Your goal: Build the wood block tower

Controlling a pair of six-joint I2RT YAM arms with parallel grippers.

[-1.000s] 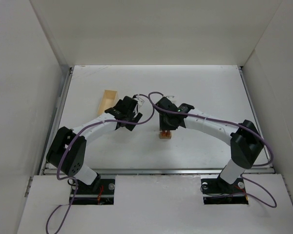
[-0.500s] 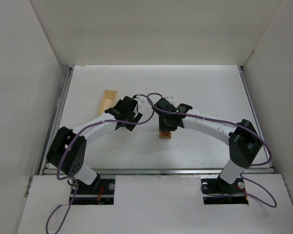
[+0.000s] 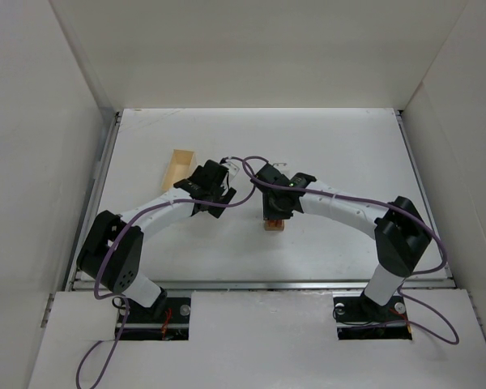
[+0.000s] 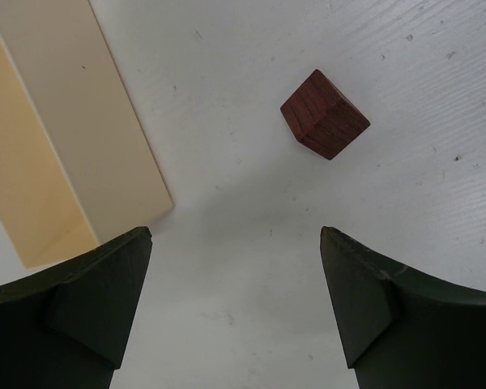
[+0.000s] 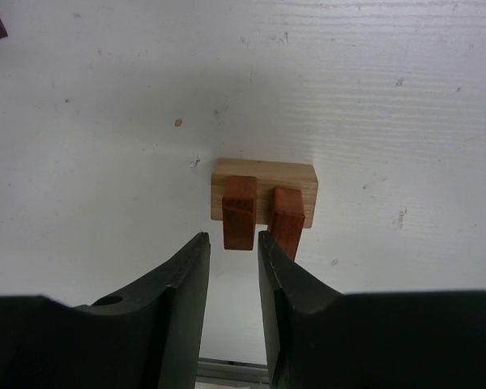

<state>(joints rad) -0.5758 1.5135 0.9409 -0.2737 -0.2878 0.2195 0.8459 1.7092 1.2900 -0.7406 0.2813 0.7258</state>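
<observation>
We count four wooden blocks in all: one light tan oblong (image 5: 265, 174), two reddish-orange blocks (image 5: 239, 212) and one dark brown cube (image 4: 324, 113). The tan oblong lies flat on the white table (image 3: 348, 146) near its middle. Both reddish-orange blocks stand on it side by side with a thin gap between them, so the tower so far holds three pieces. The right gripper (image 5: 233, 241) hangs directly over it. Its two fingers are drawn in to a narrow slot, and the left-hand reddish-orange block, as the right wrist view shows it, sits just at the mouth of that slot. A sliver of space shows on one side of the block, and we cannot tell whether the pads press on it or merely flank it. The dark brown cube lies alone on the table, tilted corner-on in the left wrist view and well apart from the tower. The left gripper (image 4: 235, 235) hovers above the table with its two fingers spread wide and nothing between them; the cube lies beyond the fingertips. One pale wooden tray (image 4: 105, 138) rests just beside that gripper on its left, apart from the cube.
</observation>
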